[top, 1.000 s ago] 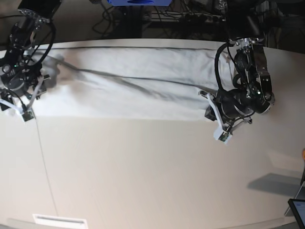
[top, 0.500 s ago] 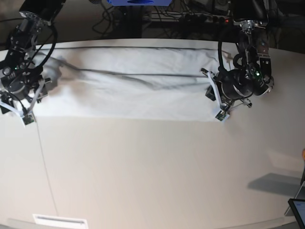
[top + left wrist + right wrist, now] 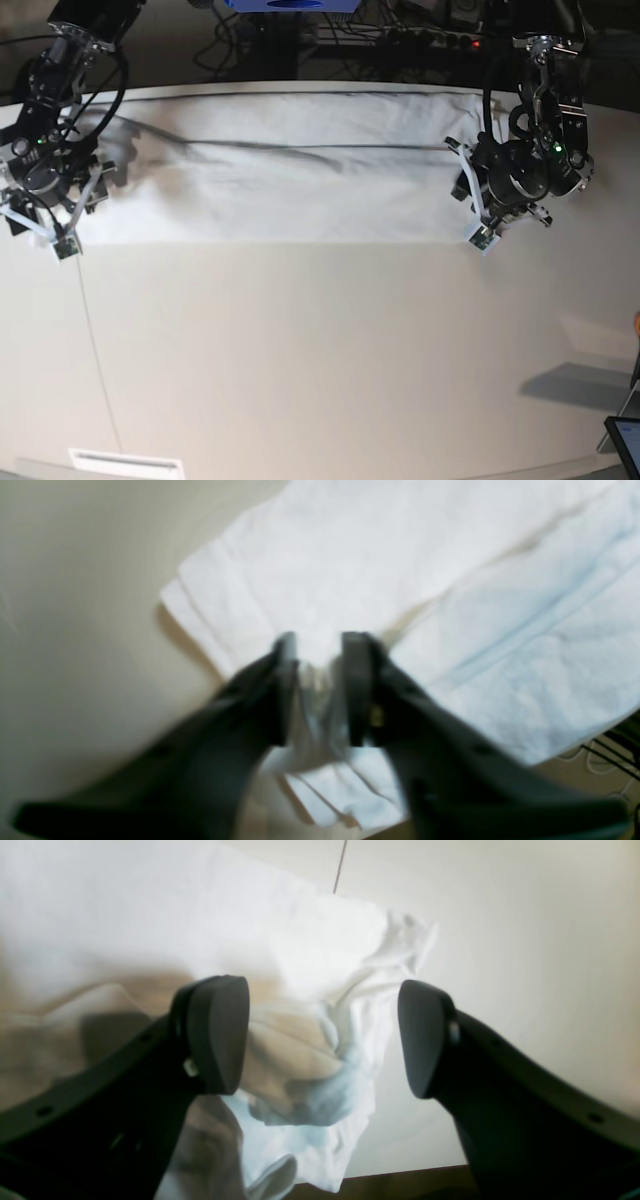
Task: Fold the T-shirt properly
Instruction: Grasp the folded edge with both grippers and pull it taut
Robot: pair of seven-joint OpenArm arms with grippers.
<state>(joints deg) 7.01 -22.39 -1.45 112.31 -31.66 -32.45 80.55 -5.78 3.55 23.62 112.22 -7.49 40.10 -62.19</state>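
The white T-shirt (image 3: 280, 190) lies folded into a long flat band across the far part of the table. At the band's right end is my left gripper (image 3: 468, 197). In the left wrist view, the left gripper (image 3: 319, 652) has its fingers a narrow gap apart, with a bunched fold of the T-shirt (image 3: 400, 555) pinched between them. My right gripper (image 3: 57, 212) is at the band's left end. In the right wrist view, the right gripper (image 3: 320, 1035) stands wide open over the crumpled end of the T-shirt (image 3: 125, 915), touching nothing.
The bare off-white tabletop (image 3: 320, 360) fills the near half, with a thin seam line (image 3: 90, 340) at the left. A white label (image 3: 125, 462) sits at the near edge. A dark device (image 3: 625, 440) is at the lower right. Cables (image 3: 400, 35) run behind the far edge.
My left arm moved right and toward the far edge with the shirt's end, pulling the band straight and flattening its slanted creases. Its fingers have parted slightly. The right arm barely shifted.
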